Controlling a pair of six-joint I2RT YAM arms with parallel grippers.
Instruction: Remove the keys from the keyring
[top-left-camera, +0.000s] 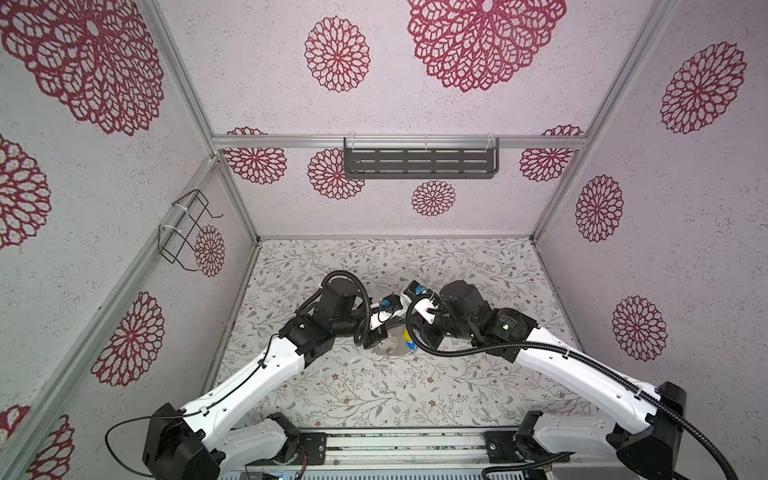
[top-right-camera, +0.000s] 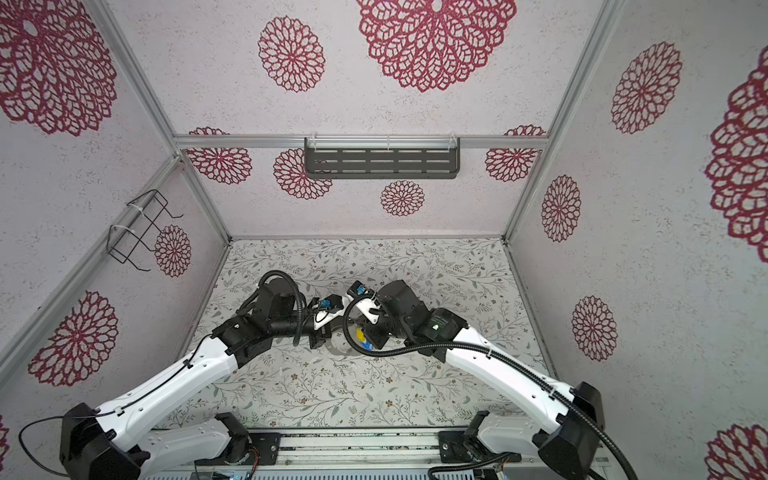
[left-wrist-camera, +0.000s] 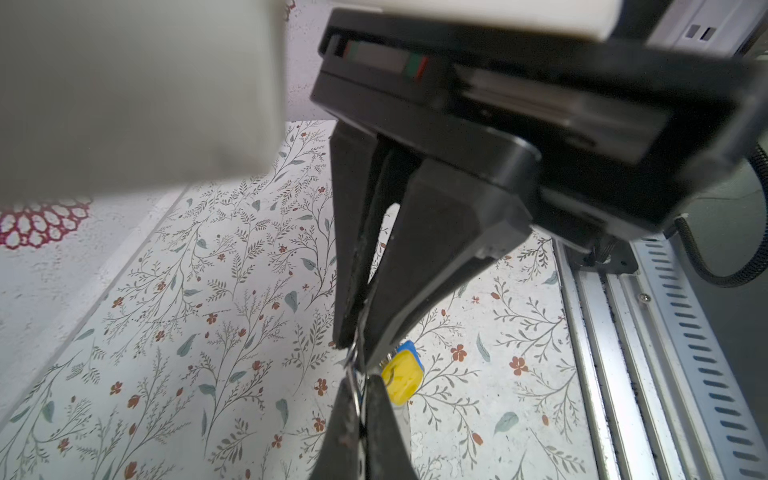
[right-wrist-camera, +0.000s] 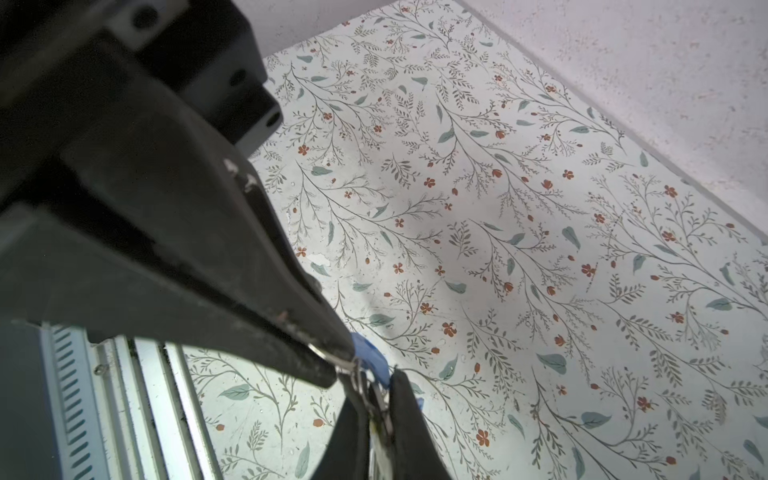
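Observation:
Both grippers meet tip to tip above the middle of the floral table. My left gripper (left-wrist-camera: 362, 380) is shut on a thin silver metal edge, which looks like the keyring seen edge-on. In both top views the grey keyring (top-left-camera: 388, 350) (top-right-camera: 338, 348) shows faintly below the grippers. My right gripper (right-wrist-camera: 376, 384) is shut on the small metal loops of the keys. A yellow tag (left-wrist-camera: 401, 376) and a blue tag (right-wrist-camera: 370, 353) hang beside the two sets of fingertips. The keys (top-left-camera: 409, 338) (top-right-camera: 362, 336) show as a yellow and blue spot between the arms.
A dark slotted shelf (top-left-camera: 419, 162) hangs on the back wall and a black wire rack (top-left-camera: 185, 230) on the left wall. An aluminium rail (top-left-camera: 395, 446) runs along the table's front edge between the arm bases. Patterned walls enclose the table (top-left-camera: 374, 395) on three sides.

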